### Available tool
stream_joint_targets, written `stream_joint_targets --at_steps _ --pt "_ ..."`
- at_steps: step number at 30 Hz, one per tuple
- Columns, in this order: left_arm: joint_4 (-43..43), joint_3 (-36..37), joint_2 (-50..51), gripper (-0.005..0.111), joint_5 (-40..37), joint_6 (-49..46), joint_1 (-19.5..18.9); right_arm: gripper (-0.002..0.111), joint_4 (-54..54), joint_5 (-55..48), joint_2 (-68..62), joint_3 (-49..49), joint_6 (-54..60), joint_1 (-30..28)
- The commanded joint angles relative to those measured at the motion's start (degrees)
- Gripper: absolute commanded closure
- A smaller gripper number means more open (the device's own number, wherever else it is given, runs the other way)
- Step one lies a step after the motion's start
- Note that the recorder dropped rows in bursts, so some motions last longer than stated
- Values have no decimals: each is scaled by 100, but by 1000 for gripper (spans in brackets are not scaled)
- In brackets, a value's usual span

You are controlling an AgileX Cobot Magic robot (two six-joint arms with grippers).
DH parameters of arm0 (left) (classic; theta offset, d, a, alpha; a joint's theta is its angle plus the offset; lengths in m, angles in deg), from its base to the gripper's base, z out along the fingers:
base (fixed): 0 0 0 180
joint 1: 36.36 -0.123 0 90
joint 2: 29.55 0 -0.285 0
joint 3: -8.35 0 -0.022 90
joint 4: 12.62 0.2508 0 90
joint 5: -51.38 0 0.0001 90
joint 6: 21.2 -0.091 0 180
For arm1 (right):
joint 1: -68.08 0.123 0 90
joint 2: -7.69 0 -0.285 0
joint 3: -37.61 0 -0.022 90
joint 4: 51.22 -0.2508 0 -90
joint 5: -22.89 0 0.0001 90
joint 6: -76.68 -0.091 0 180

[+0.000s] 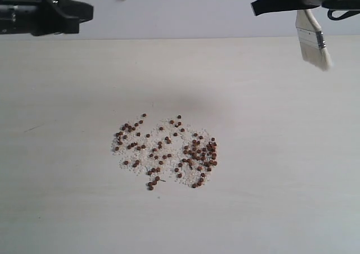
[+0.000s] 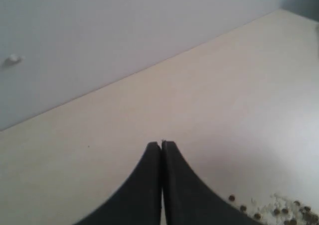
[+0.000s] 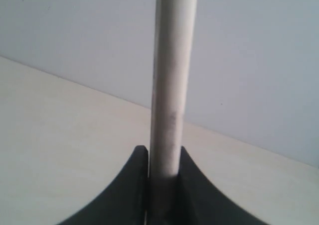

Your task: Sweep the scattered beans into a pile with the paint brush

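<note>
Ok | right tool (image 3: 163, 151) pinches paint brush (image 1: 313, 40), bristles down, ready to sweep | left tool (image 2: 161, 144) pressed together | beans (image 1: 169, 150) scattered on worktop (image 1: 56, 209)

Your beans (image 1: 166, 150) lie loose near the middle of the table (image 1: 56, 209). You have dozens of tiny round reddish-brown ones in a flat, rough oval scatter, thicker toward the right and mixed with whitish crumbs (image 1: 140, 161), with a few strays at the edges. Your brush (image 1: 313, 39) hangs in the air at the far right, well apart from the beans. Its pale handle is clamped in the right gripper (image 3: 164, 154), with the silver band below and the whitish bristles pointing down, slanted a little rightward and touching nothing.
</note>
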Motion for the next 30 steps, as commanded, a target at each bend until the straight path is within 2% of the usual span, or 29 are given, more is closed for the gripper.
stream_joint_targets --at_steps 1,7,12,19,23,26,30 --pt "-177 996 -1116 107 686 -129 -3 108 -3 186 238 52 -14 18" --pt "-177 1971 -2585 107 938 0 -3 108 -3 160 937 -9 -13 83" --pt "-177 2821 -4211 107 1045 287 -3 108 -3 117 1557 -125 218 223" --pt "-177 4065 -7131 107 2330 845 -3 108 -3 -218 1908 -226 197 223" --pt "-177 4379 -8415 107 2445 1372 -3 108 -3 -655 1922 -360 161 223" --pt "-177 4559 -8934 107 2903 1629 -3 108 -3 -983 1922 -475 -18 223" --pt "-177 4907 -8934 107 3166 1689 -3 108 -3 -1694 1935 -624 -220 223"
